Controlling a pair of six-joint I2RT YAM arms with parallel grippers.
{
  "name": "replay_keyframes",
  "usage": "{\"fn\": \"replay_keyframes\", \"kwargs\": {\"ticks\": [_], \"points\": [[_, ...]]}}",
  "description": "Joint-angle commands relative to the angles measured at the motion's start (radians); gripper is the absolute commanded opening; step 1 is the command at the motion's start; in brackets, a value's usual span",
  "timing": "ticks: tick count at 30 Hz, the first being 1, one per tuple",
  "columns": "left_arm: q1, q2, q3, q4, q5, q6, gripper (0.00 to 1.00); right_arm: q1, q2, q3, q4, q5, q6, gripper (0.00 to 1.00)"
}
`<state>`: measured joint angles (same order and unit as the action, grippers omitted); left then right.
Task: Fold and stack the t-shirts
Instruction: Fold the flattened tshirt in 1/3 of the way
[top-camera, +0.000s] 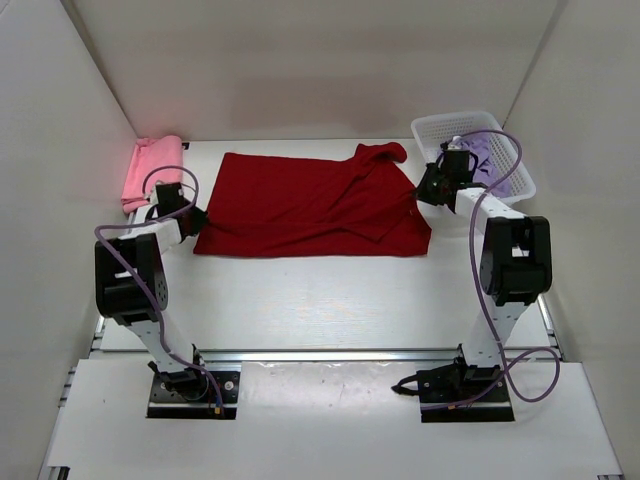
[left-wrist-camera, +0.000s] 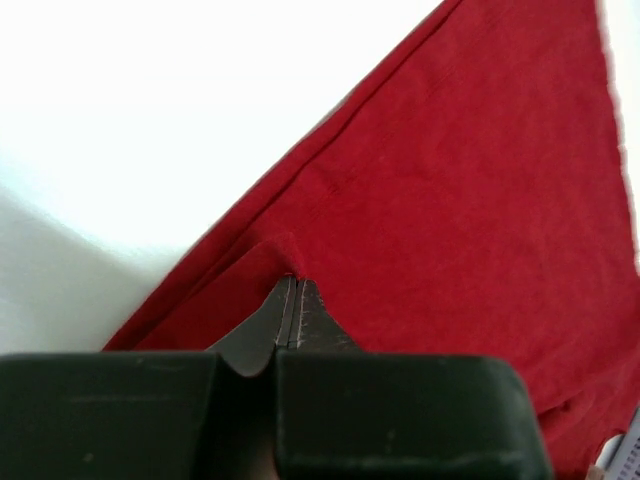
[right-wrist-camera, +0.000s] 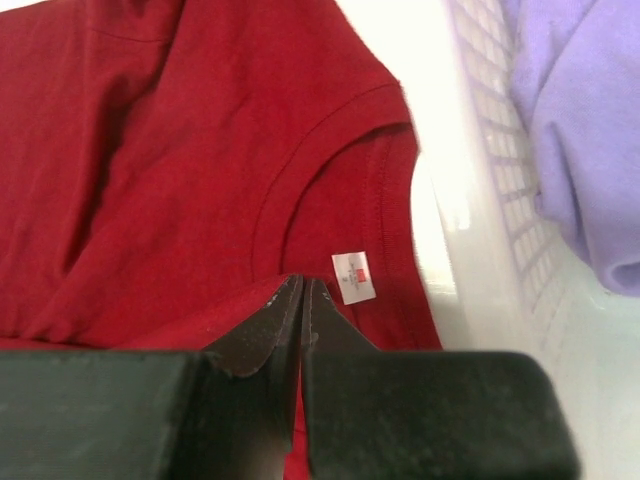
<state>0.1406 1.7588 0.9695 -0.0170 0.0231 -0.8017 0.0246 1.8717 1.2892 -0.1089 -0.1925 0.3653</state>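
Jaws tight on dark red t-shirt (top-camera: 300, 205)

Plain white surface (top-camera: 300, 300), walls on three sides. Holds a dark red t-shirt (top-camera: 300, 205) partly folded across the far middle, collar end to the right, and a pink t-shirt (top-camera: 150, 170) folded small in the far left corner, near the red one but apart. Also holds a white mesh basket (top-camera: 518, 172) in the far right corner, just beside the collar end.
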Motion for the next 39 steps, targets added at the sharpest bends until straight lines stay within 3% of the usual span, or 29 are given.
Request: {"fn": "replay_keyframes", "kwargs": {"ticks": [1,5,8,12,16,21,23,24,25,27,31,32,35,39], "points": [[0.007,-0.097,0.005,0.043,-0.064,0.013,0.00,-0.009,0.003,0.045,0.066,0.004,-0.011,0.00],[0.007,-0.024,0.043,0.019,-0.037,0.030,0.06,0.003,0.058,0.107,0.038,0.011,-0.026,0.00],[0.013,0.010,0.075,-0.021,-0.008,0.035,0.19,0.011,0.099,0.160,0.014,0.001,-0.032,0.00],[0.040,-0.027,0.026,0.000,0.004,0.013,0.48,0.021,0.104,0.170,0.034,-0.001,-0.031,0.02],[0.063,-0.099,-0.009,0.003,-0.008,0.021,0.61,0.011,0.078,0.176,0.034,-0.036,-0.006,0.09],[0.050,-0.266,-0.161,0.025,-0.021,0.019,0.58,-0.012,-0.070,0.054,0.041,-0.061,0.021,0.34],[0.050,-0.321,-0.239,0.028,0.009,0.013,0.58,-0.014,-0.170,-0.046,0.090,-0.056,0.046,0.37],[0.060,-0.343,-0.294,0.031,0.029,0.007,0.59,-0.012,-0.228,-0.124,0.104,-0.038,0.060,0.36],[0.073,-0.361,-0.322,0.040,0.029,-0.004,0.60,-0.008,-0.259,-0.161,0.159,-0.019,0.064,0.19],[0.079,-0.390,-0.391,0.058,0.040,-0.017,0.60,0.009,-0.357,-0.308,0.202,-0.004,0.099,0.00],[0.050,-0.346,-0.365,0.055,0.023,-0.030,0.59,0.006,-0.459,-0.497,0.310,0.019,0.174,0.00],[0.062,-0.340,-0.368,0.064,0.034,-0.043,0.58,0.002,-0.476,-0.539,0.320,0.013,0.190,0.01],[0.089,-0.288,-0.368,0.117,0.067,-0.071,0.57,-0.023,-0.508,-0.632,0.321,0.002,0.208,0.21],[0.080,-0.222,-0.328,0.141,0.063,-0.076,0.62,-0.064,-0.507,-0.729,0.327,-0.010,0.208,0.36]]}}
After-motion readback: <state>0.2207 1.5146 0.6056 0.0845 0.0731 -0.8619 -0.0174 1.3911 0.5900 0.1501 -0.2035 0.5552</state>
